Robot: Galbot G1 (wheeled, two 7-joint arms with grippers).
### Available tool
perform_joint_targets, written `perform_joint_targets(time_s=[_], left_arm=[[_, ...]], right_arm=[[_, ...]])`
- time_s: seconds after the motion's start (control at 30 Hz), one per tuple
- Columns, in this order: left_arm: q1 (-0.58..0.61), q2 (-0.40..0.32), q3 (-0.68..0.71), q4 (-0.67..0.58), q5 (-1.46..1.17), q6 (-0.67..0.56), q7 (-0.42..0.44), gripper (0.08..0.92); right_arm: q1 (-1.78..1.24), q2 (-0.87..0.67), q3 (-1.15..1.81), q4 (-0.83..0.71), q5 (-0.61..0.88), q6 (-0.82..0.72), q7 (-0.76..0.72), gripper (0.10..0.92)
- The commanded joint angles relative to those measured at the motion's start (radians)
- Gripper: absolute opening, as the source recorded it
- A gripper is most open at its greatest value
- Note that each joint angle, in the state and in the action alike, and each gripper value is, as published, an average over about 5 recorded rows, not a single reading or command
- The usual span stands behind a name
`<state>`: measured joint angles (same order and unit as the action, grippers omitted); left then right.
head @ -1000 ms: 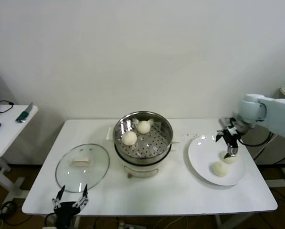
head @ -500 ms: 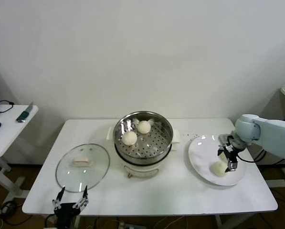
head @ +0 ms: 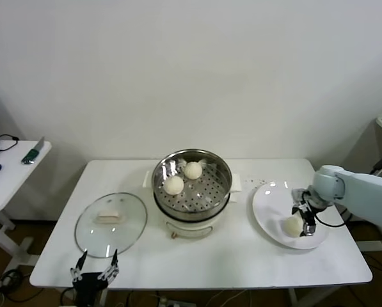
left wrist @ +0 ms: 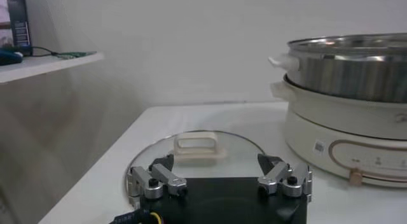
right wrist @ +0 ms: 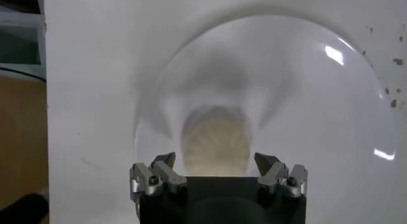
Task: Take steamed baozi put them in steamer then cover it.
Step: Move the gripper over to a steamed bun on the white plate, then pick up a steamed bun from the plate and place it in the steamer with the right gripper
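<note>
The steel steamer (head: 192, 192) stands mid-table on its cream pot base (head: 189, 225) and holds two baozi (head: 173, 185) (head: 192, 170). My right gripper (head: 304, 217) is low over the white plate (head: 270, 208), open, with its fingers on either side of a baozi (head: 293, 225). In the right wrist view that baozi (right wrist: 215, 142) sits between the spread fingers of the gripper (right wrist: 215, 160). I see no second bun on the plate. The glass cover (head: 110, 220) lies flat at the left. My left gripper (head: 95, 272) waits open at the front edge.
In the left wrist view the cover (left wrist: 197, 156) lies just beyond the left gripper (left wrist: 219, 165), with the steamer (left wrist: 346, 66) to one side. A side table (head: 11, 169) with small items stands at the far left. Crumbs (head: 258, 181) lie behind the plate.
My right gripper has moved from the far side of the plate toward the front and down, and now sits round the nearer baozi. The left arm has not moved.
</note>
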<state>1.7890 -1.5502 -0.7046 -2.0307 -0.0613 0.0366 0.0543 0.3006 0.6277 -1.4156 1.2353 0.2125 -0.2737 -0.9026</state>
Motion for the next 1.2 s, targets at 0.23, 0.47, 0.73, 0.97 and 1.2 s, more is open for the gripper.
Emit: perform_joint_targets(time_s=[0.23, 0.47, 0.73, 0.97, 1.2], left_arm=[[0.0, -0.002, -0.002, -0.003, 0.002, 0.0, -0.002, 0.823], [0.004, -0.005, 0.0, -0.008, 0.005, 0.0, -0.002, 0.823], [0.005, -0.009, 0.011, -0.011, 0.007, 0.002, -0.003, 0.823], [0.007, -0.01, 0.011, -0.013, 0.008, 0.001, -0.005, 0.823], [0.008, -0.01, 0.019, -0.016, 0.011, 0.001, -0.005, 0.823]], right_arm=[[-0.063, 0.001, 0.07, -0.017, -0.013, -0.004, 0.017, 0.754], [-0.024, -0.003, 0.063, 0.001, -0.01, 0.013, -0.006, 0.73], [0.171, 0.004, -0.053, 0.04, 0.016, 0.078, -0.078, 0.722], [0.505, 0.065, -0.237, 0.109, 0.069, 0.206, -0.141, 0.721], [0.794, 0.214, -0.323, 0.174, 0.184, 0.408, -0.168, 0.721]])
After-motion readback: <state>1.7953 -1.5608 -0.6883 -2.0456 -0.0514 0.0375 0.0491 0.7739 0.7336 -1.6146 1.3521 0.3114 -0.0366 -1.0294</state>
